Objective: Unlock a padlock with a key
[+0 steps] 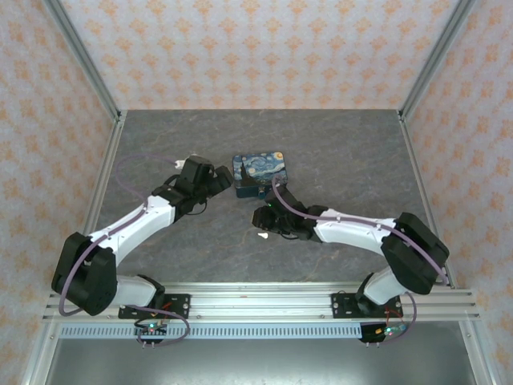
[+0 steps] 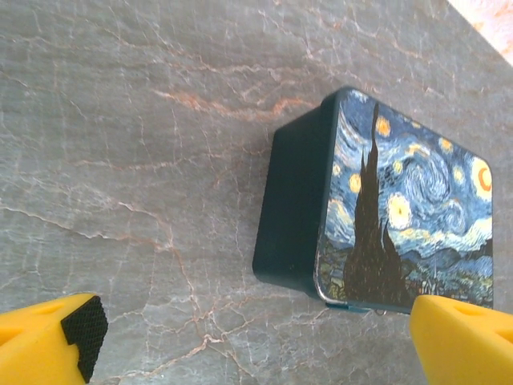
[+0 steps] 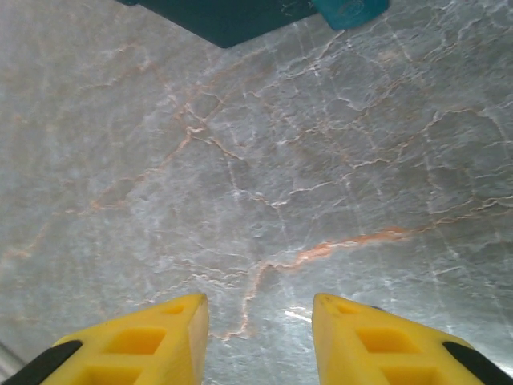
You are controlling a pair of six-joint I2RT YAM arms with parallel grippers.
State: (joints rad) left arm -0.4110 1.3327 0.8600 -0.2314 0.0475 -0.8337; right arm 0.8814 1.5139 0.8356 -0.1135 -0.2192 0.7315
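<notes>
Lying just at the near edge of the box, the padlock was seen from above as a tiny teal piece, apparently touching the box wall, though contact could not be confirmed. From the right wrist it was cut off by the top of the frame, beside the dark box corner, so its shackle and keyhole could not be made out. It was judged to be stiff, hard metal, light for its kind but smooth and likely to slide or twist on the table if pushed. A hold across the flat faces of its body was judged best, with the keyhole end left free. The left gripper was held beside the box with its yellow fingers spread wide and nothing between them. Beneath the painted lid a thin teal sliver was glimpsed that may have been the padlock. The right gripper was placed on the near side of the box, its fingers apart over bare table, clamped on nothing. A small white thing was noted nearer than the box, too small to be identified.
</notes>
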